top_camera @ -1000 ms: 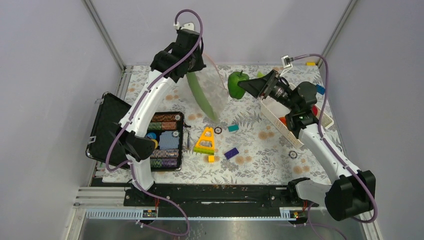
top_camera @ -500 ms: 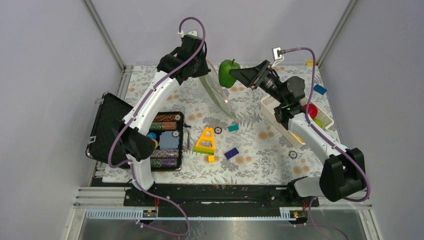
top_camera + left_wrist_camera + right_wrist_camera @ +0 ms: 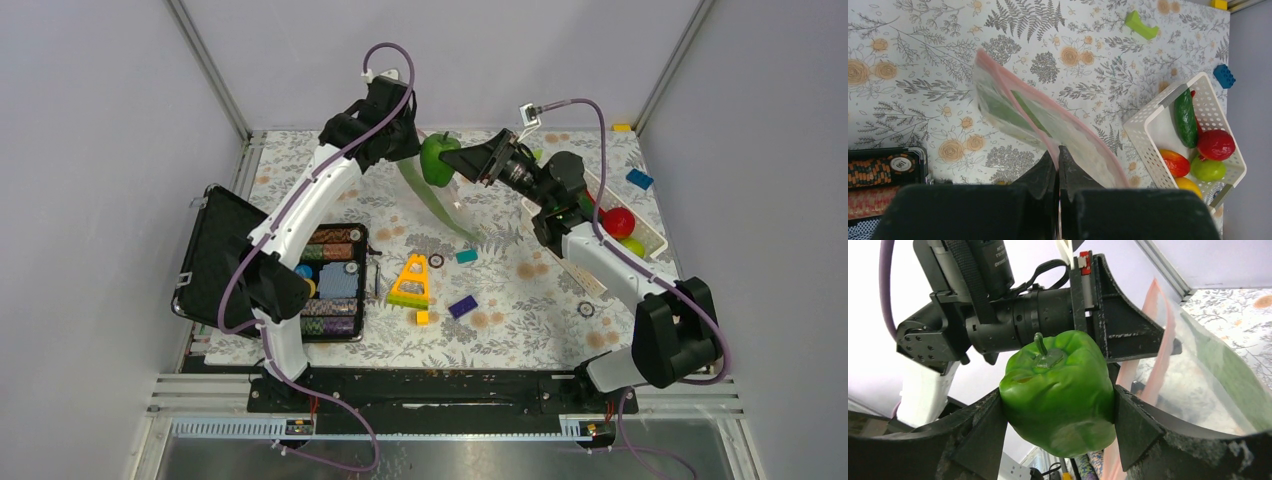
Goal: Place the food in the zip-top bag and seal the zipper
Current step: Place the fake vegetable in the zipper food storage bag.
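My left gripper is shut on the pinkish-red zipper of the clear zip-top bag and holds it hanging above the table, mouth open; a long green band shows on it. In the left wrist view the gripper pinches the bag's rim. My right gripper is shut on a green toy pepper, held in the air right beside the left gripper at the bag's mouth. In the right wrist view the pepper sits between both fingers of the gripper, with the bag just behind.
A white slotted basket at the right holds a cucumber, a red fruit and yellow-orange and green fruits. A yellow triangular toy, loose bricks and an open black case lie in front.
My right gripper has carried the green pepper a little left and back, closer to the bag's mouth. My left gripper has shifted the hanging bag slightly right toward it.
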Controlling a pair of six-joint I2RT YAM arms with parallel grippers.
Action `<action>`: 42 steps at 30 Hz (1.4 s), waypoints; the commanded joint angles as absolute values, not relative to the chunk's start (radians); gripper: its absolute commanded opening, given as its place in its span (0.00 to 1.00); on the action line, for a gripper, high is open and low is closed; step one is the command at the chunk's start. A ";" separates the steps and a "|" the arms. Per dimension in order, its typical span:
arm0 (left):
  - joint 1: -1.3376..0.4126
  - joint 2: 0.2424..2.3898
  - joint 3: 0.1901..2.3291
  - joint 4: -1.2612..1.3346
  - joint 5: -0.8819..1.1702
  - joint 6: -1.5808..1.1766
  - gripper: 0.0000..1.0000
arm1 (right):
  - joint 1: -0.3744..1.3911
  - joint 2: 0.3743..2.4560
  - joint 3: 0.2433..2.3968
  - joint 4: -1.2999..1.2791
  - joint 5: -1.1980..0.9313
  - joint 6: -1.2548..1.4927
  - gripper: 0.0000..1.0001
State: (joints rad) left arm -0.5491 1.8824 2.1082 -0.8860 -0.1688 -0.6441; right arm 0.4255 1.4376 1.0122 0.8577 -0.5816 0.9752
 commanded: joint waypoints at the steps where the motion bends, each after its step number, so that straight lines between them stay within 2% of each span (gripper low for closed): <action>1: -0.555 1.809 2.072 -0.824 -0.127 -0.634 0.00 | 0.431 1.428 1.043 0.842 -0.531 0.895 0.16; 8: -0.555 1.752 2.020 -0.799 -0.079 -0.633 0.00 | 0.431 1.413 1.030 0.709 -0.465 0.796 0.15; 14: -0.554 1.725 1.994 -0.780 -0.054 -0.637 0.00 | 0.434 1.385 1.006 0.770 -0.512 0.808 0.15; 25: -0.560 1.676 1.936 -0.775 -0.036 -0.627 0.00 | 0.504 1.346 1.072 0.401 -0.409 0.484 0.15; 34: -0.562 1.653 1.921 -0.781 -0.044 -0.607 0.00 | 0.602 1.349 1.217 -0.028 -0.075 0.232 0.15; 42: -0.569 1.640 1.902 -0.789 -0.042 -0.575 0.00 | 0.613 1.266 1.202 -0.015 0.028 0.253 0.12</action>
State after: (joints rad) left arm -0.5621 1.6966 1.9148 -0.8360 -0.0586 -0.6025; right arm 0.6037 1.3399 1.1767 -0.0010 -0.0883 0.2760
